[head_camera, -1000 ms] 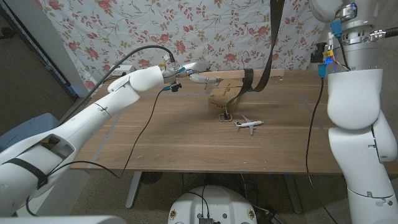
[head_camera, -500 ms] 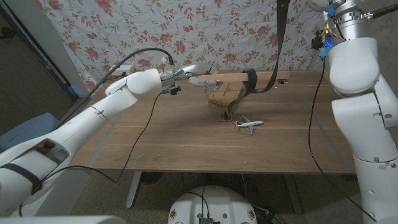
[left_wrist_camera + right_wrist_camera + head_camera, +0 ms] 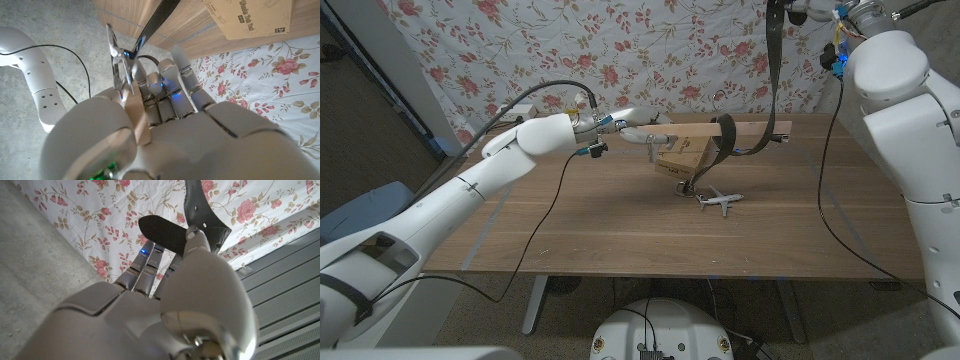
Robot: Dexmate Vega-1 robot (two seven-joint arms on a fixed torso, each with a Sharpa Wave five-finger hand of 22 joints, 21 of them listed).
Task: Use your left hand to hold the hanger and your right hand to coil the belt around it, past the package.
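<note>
Since a second ago the wooden hanger (image 3: 720, 127) has tilted up at its far end and the right hand (image 3: 165, 300) has moved sideways and down, drawing the dark belt (image 3: 775, 60) steeper. The belt wraps once around the hanger bar above the cardboard package (image 3: 682, 152), its buckle end hanging to the table (image 3: 620, 220) beside a toy airplane (image 3: 720, 199). The left hand (image 3: 632, 122) grips the hanger's near end, fingers closed around it, while the right hand pinches the belt's upper end before the floral cloth (image 3: 570, 40).

Head camera overlooks table (image 3: 620, 215); wrist cameras close.
</note>
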